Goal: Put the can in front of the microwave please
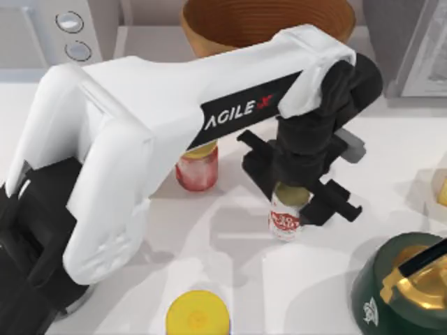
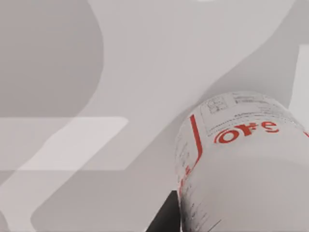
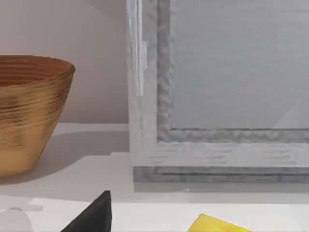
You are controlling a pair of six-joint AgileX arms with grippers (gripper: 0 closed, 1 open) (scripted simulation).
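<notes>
The white left arm reaches from the tabletop's left side across toward the centre, its black wrist bent downward. The left hand (image 1: 299, 187) points straight down, its black fingers (image 1: 260, 162) spread wide apart.

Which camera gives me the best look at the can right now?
The top view: the can stands upright mid-table under the left gripper, red logo and surroundings visible. The left wrist view shows the can very close, just part of its white side and red lettering. The right wrist view faces a bowl and appliance instead.

White can (image 1: 286, 222) with red logo; light grey-white microwave (image 1: 49, 31).
</notes>
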